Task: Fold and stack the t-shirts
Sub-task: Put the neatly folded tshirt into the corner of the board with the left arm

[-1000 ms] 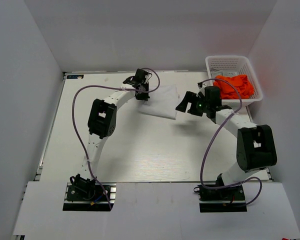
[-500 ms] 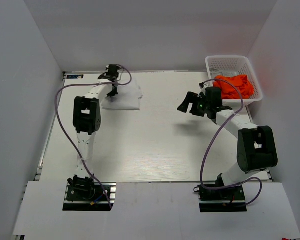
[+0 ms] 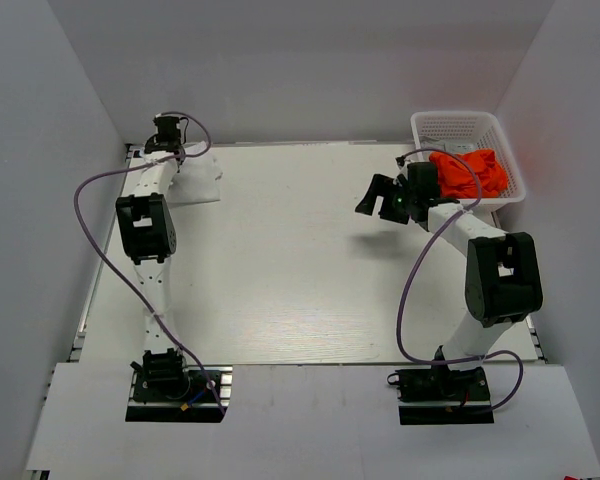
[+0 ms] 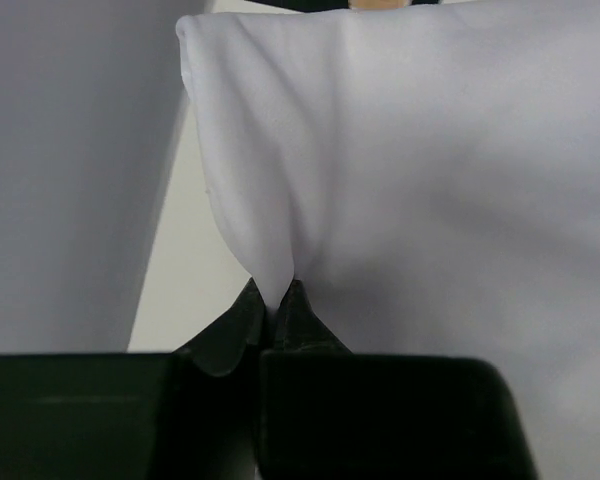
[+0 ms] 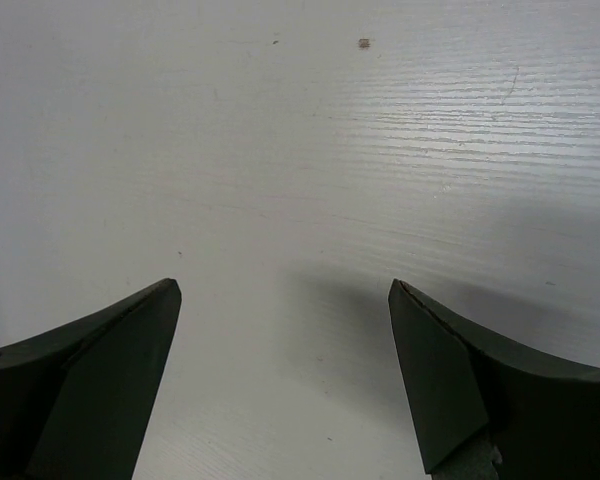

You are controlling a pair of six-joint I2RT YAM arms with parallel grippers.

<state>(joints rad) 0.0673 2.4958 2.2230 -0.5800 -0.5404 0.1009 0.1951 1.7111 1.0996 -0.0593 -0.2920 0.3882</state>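
White t-shirt [image 4: 410,180]: far left corner of table [image 3: 300,290]. Thin, soft, light; likely sags if lifted, so best taken at an edge fold.
Left gripper [image 4: 277,300]: clenched on a pinch of its edge.
Right gripper [image 5: 280,370]: spread wide, empty.
Orange t-shirts [image 3: 470,172]: heaped in basket [image 3: 460,125], far right.

Cropped by top & right edges in left wrist view: white t-shirt [image 4: 410,180]; overall shape n/a. Partly covered by right arm [image 3: 500,275]: orange t-shirts [image 3: 480,170] in basket [image 3: 460,125]; count unclear. Cut off at btm edge: right gripper [image 5: 285,290] fingers.
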